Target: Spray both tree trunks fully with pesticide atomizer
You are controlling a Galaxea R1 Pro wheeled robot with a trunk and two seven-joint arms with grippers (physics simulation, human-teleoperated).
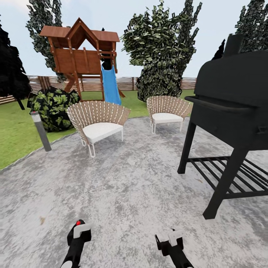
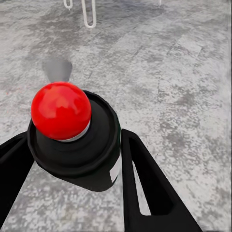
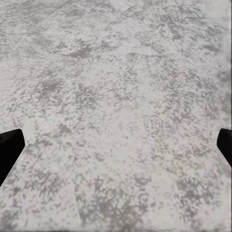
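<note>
Left wrist view: your left gripper [image 2: 72, 159] jaws clamp the pesticide atomizer [image 2: 72, 140], frame centre-left, above the floor [image 2: 169, 72], right gripper [image 3: 116, 145] jaws wide, grill [image 1: 230, 111] at head view's right.

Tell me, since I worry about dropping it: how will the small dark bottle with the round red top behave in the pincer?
The dark bottle with its round red top looks rigid, so it probably won't deform. Its rounded, glossy body may twist or slip between the left pincer fingers. It seems small, so likely light.
</note>
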